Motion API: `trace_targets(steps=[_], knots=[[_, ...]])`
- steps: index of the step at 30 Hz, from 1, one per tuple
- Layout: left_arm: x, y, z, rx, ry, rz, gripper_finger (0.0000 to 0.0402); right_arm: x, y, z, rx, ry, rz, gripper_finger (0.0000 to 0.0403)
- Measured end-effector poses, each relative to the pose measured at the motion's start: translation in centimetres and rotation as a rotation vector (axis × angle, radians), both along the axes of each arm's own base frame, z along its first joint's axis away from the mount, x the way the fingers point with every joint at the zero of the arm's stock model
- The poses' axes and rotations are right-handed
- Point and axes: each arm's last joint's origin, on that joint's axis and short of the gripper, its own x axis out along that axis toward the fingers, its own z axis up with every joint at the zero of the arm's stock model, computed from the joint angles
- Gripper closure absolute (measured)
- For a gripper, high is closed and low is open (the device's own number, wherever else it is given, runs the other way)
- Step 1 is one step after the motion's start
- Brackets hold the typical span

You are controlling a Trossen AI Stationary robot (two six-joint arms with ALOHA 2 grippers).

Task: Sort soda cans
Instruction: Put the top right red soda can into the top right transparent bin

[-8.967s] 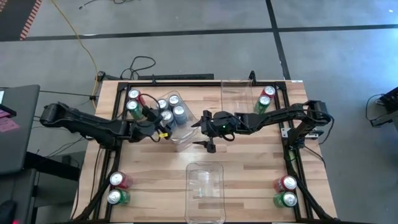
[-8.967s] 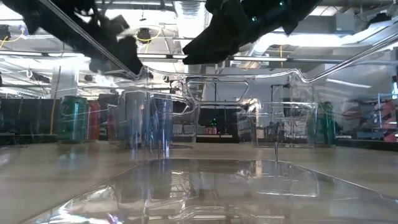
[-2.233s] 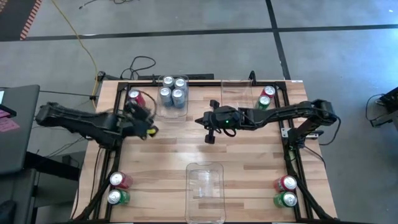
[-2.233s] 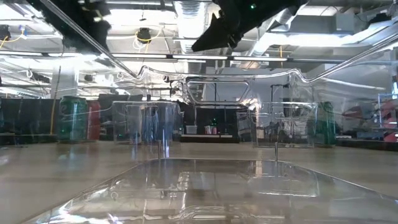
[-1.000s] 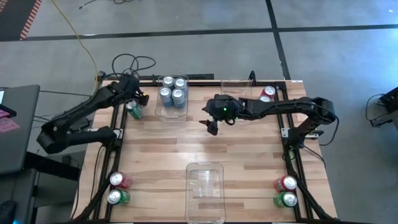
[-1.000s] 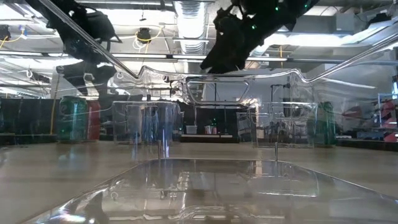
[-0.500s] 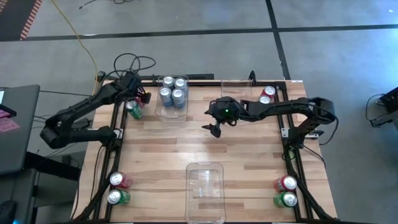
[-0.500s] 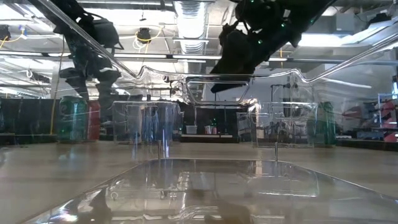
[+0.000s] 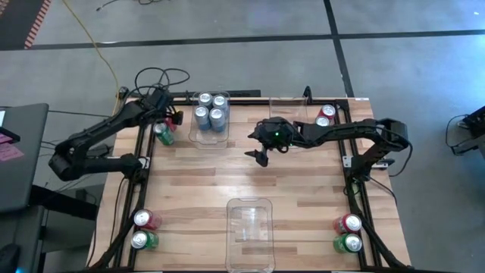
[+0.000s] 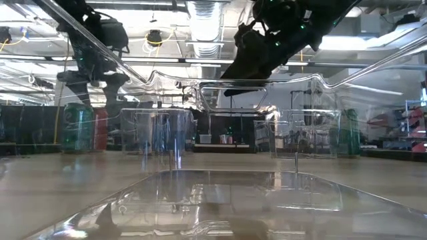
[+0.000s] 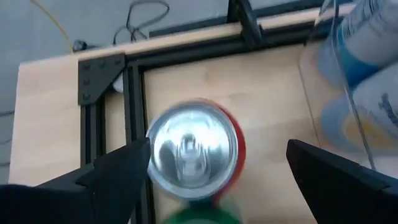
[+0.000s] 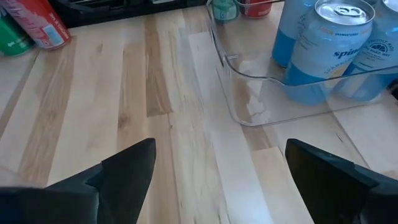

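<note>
Three clear plastic bins on a wooden table [image 9: 303, 189]: one at upper centre-left [image 9: 210, 136], one at upper centre-right [image 9: 288, 110], one at bottom centre [image 9: 249, 243]. Yellow cable [image 9: 95, 45] and black cables [image 9: 163, 76] on grey floor, upper left.

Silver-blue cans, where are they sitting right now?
In the high view, all four silver-blue cans stand in the clear bin at the table's far edge, left of centre.

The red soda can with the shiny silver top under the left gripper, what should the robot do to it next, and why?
Probably lower the left gripper straight down and close on the red soda can with the silver top. Its open fingers already straddle that can from above, and the clear plastic bin beside it holds only silver-blue cans, so the red one looks unsorted.
</note>
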Motion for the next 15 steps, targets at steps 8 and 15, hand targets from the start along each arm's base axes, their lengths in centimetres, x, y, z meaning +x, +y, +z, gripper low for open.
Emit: trace_targets(steps=[8, 15], knots=[[2.4, -2.7, 5.3, -0.006, -0.067, -0.164, 0.0028, 0.0, 0.0, 0.0, -0.011, 0.002, 0.006, 0.0027], [3.1, -4.7, 12.2, 0.079, -0.042, -0.195, 0.0029, -0.1, 0.0, -0.2, -0.010, 0.024, 0.008, 0.0027]])
